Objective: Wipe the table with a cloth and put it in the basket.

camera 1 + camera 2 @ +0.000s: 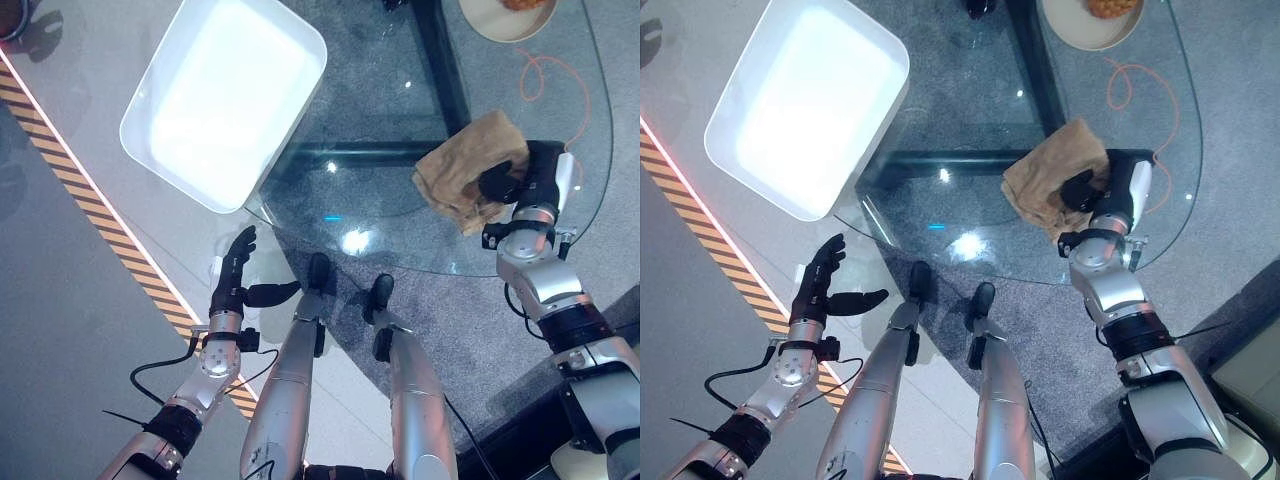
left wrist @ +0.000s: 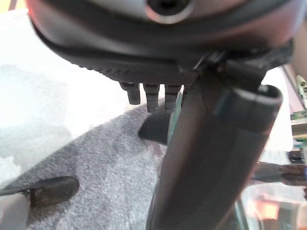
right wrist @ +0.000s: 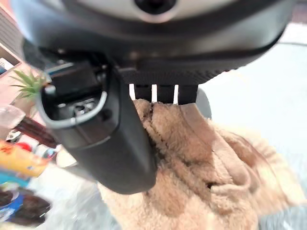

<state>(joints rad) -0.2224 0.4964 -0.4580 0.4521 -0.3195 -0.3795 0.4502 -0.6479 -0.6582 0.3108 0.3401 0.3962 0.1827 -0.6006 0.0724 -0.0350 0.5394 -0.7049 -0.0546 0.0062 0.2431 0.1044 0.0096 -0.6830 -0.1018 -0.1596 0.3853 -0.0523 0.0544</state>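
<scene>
Tan cloth (image 1: 468, 167) bunched in right hand (image 1: 520, 180) — above glass table (image 1: 380, 150)

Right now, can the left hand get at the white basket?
Probably yes: the open left hand hangs just below the white basket, with nothing between them. The right hand grips the cloth.

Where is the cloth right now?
The tan cloth is held bunched above the glass table toward the robot's right, gripped by the right hand, below the plate and far from the white basket.
</scene>
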